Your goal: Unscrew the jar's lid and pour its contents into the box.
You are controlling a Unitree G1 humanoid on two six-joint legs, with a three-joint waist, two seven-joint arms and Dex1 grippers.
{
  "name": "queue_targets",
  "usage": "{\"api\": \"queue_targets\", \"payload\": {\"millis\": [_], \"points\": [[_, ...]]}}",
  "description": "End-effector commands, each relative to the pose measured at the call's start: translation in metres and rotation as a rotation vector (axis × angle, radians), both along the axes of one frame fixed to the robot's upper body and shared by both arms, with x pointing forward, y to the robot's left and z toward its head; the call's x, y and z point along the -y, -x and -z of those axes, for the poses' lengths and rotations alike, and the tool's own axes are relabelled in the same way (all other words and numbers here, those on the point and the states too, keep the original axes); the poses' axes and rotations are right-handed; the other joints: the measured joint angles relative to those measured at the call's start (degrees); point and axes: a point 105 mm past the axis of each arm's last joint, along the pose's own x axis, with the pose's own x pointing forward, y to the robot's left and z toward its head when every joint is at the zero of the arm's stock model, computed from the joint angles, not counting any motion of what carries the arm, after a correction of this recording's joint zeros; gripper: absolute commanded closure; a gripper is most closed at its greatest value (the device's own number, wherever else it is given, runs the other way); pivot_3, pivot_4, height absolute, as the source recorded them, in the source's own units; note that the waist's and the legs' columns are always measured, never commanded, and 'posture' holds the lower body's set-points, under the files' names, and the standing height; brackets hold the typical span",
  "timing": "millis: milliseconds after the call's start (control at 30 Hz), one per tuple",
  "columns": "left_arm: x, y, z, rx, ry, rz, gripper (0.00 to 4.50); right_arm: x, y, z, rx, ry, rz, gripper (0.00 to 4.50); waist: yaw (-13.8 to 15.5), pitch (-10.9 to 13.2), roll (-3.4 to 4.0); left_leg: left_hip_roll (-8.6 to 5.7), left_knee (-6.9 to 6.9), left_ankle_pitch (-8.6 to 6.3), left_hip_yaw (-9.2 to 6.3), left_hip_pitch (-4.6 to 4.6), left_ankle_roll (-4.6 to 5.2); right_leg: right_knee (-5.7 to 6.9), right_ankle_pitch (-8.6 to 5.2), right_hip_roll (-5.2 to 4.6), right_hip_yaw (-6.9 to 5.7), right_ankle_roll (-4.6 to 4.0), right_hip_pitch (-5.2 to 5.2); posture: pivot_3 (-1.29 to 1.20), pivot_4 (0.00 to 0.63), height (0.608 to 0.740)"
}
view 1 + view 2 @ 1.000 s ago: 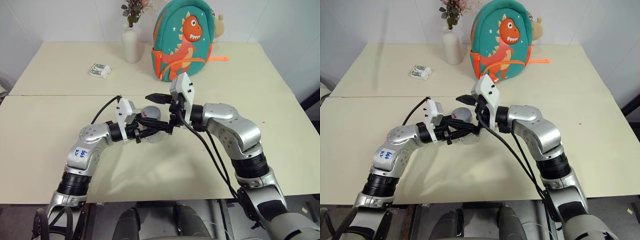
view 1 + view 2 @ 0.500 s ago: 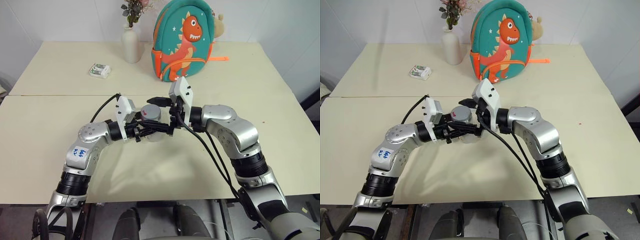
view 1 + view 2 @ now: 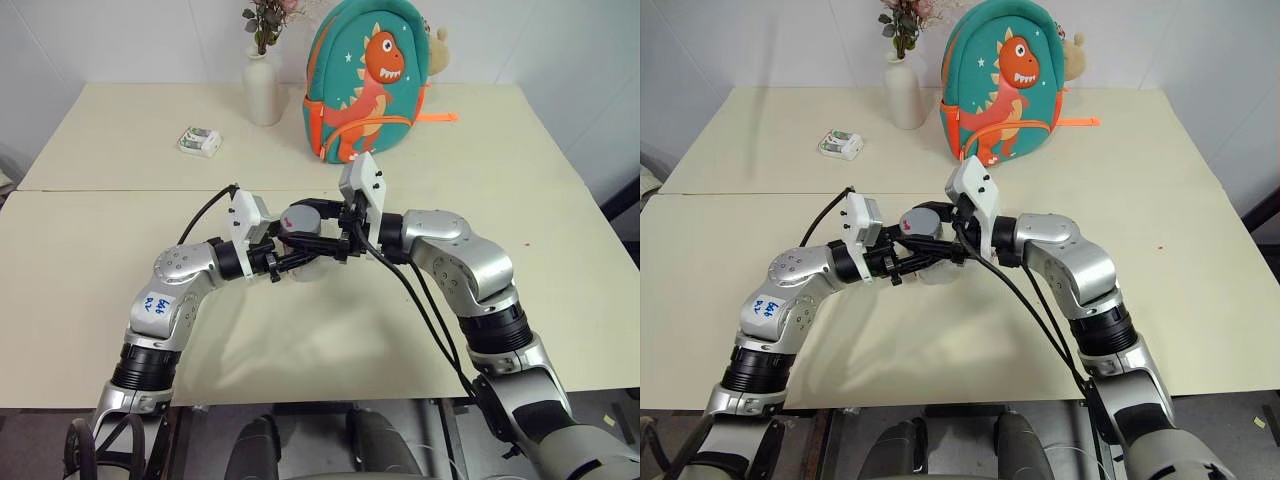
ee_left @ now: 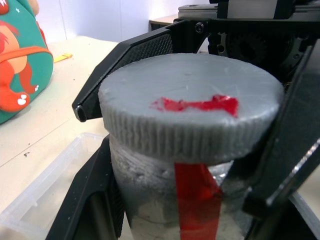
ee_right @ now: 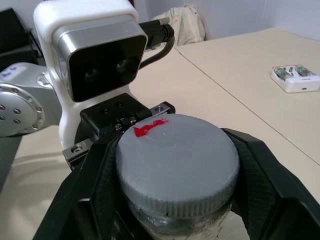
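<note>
My left gripper [image 3: 300,262] is clamped on the body of the grey jar [image 4: 170,195], holding it upright above the table [image 3: 120,250]. My right gripper [image 3: 318,222] has its fingers [image 5: 260,170] pressed against the rim of the grey lid [image 5: 177,160]. The clear plastic box [image 4: 45,192] sits just under the jar, though I cannot tell whether they touch.

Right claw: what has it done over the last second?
The right claw has closed onto the lid; a second ago its fingers stood open around it. The left claw still holds the jar over the box. The lid is still on.
</note>
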Motion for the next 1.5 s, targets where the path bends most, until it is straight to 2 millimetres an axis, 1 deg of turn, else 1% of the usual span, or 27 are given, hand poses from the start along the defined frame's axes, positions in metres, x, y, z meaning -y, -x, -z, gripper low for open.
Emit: {"api": "queue_targets", "payload": {"millis": [33, 100, 133, 200, 267, 400, 667, 967, 1033, 1067, 1133, 1167, 1367, 1500], "points": [[0.004, 0.007, -0.009, 0.038, -0.017, 0.06, 2.25, -0.003, 0.027, -0.026, 0.075, -0.06, -0.209, 1.85, 0.0, 0.0, 0.0, 0.0, 0.0, 0.0, 0.0, 0.0, 0.0, -0.01, 0.0, 0.0, 0.0, 0.0, 0.0, 0.0, 0.15, 0.74], [0.007, 0.012, -0.009, 0.034, -0.024, 0.111, 2.25, -0.002, 0.034, -0.026, 0.079, -0.036, -0.291, 1.85, 0.0, 0.0, 0.0, 0.0, 0.0, 0.0, 0.01, 0.0, 0.0, -0.02, 0.0, 0.0, 0.0, 0.0, 0.0, 0.0, 0.15, 0.74], [0.011, 0.021, -0.009, 0.033, -0.035, 0.18, 2.25, 0.0, 0.038, -0.024, 0.084, 0.0, -0.362, 1.85, -0.1, 0.0, 0.0, 0.0, 0.0, 0.0, 0.01, 0.0, 0.01, -0.02, 0.0, 0.0, 0.0, 0.0, 0.0, 0.0, 0.15, 0.74], [0.017, 0.032, -0.008, 0.03, -0.054, 0.274, 2.25, 0.004, 0.043, -0.024, 0.088, 0.05, -0.45, 1.85, -0.1, 0.0, 0.0, 0.0, -0.01, 0.0, 0.02, 0.0, 0.01, -0.03, 0.0, 0.02, 0.0, 0.0, 0.0, 0.0, 0.15, 0.74], [0.02, 0.038, -0.007, 0.028, -0.071, 0.333, 2.25, 0.007, 0.041, -0.024, 0.103, 0.09, -0.498, 1.85, -0.1, 0.0, 0.0, 0.01, -0.01, -0.01, 0.02, 0.0, 0.01, -0.04, 0.0, 0.04, 0.0, 0.01, 0.0, 0.0, 0.15, 0.74], [0.023, 0.045, -0.007, 0.023, -0.085, 0.399, 2.25, 0.01, 0.037, -0.028, 0.126, 0.135, -0.559, 1.85, -0.1, 0.0, 0.0, 0.04, 0.01, -0.01, 0.01, 0.01, 0.02, -0.04, 0.0, 0.1, 0.03, 0.01, 0.01, 0.0, 0.15, 0.74], [0.024, 0.049, -0.008, 0.012, -0.07, 0.432, 2.25, 0.011, 0.032, -0.036, 0.153, 0.162, -0.6, 1.85, 0.0, 0.0, 0.0, 0.08, 0.02, -0.02, 0.01, -0.01, 0.02, -0.06, 0.0, 0.14, 0.07, 0.01, 0.0, 0.0, 0.15, 0.74], [0.021, 0.046, -0.012, 0.035, -0.029, 0.386, 2.25, 0.012, 0.034, -0.03, 0.103, 0.164, -0.595, 1.85, -0.1, 0.0, 0.0, 0.1, 0.04, -0.02, 0.01, -0.01, 0.02, -0.03, 0.0, 0.14, 0.08, 0.01, 0.0, 0.0, 0.15, 0.74], [0.02, 0.046, -0.013, 0.039, -0.025, 0.38, 2.25, 0.014, 0.035, -0.028, 0.08, 0.171, -0.594, 1.13, -0.1, 0.0, 0.0, 0.1, 0.04, -0.02, 0.01, -0.01, 0.02, -0.03, 0.0, 0.14, 0.08, 0.01, 0.0, 0.0, 0.15, 0.74], [0.019, 0.045, -0.013, 0.041, -0.023, 0.375, 2.25, 0.014, 0.035, -0.027, 0.067, 0.172, -0.594, 0.9, -0.1, 0.0, 0.0, 0.1, 0.04, -0.02, 0.02, -0.01, 0.02, -0.03, 0.0, 0.14, 0.08, 0.01, 0.0, 0.0, 0.15, 0.74], [0.018, 0.045, -0.014, 0.045, -0.023, 0.367, 2.25, 0.015, 0.036, -0.027, 0.053, 0.171, -0.593, 0.26, -0.1, 0.0, 0.0, 0.11, 0.04, -0.02, 0.01, -0.01, 0.01, -0.03, 0.0, 0.15, 0.07, 0.01, 0.0, 0.0, 0.15, 0.74], [0.017, 0.044, -0.014, 0.046, -0.021, 0.362, 2.25, 0.016, 0.037, -0.026, 0.053, 0.17, -0.591, 0.01, -0.1, 0.0, 0.0, 0.11, 0.04, -0.02, 0.01, -0.01, 0.01, -0.03, 0.0, 0.15, 0.08, 0.01, 0.0, 0.0, 0.15, 0.74], [0.004, 0.043, -0.015, 0.045, -0.007, 0.305, 2.25, 0.021, 0.033, -0.027, 0.094, 0.153, -0.526, 0.01, 0.0, 0.0, 0.0, 0.12, 0.04, -0.03, 0.01, 0.0, 0.01, -0.03, 0.0, 0.16, 0.08, 0.0, 0.0, 0.0, 0.15, 0.74], [-0.002, 0.034, -0.022, 0.079, 0.022, 0.221, 2.25, 0.021, 0.028, -0.025, 0.128, 0.128, -0.446, 0.01, 0.0, 0.0, 0.0, 0.12, 0.07, -0.03, 0.02, -0.01, 0.01, -0.03, 0.0, 0.15, 0.09, 0.0, 0.0, 0.0, 0.15, 0.74]]}}
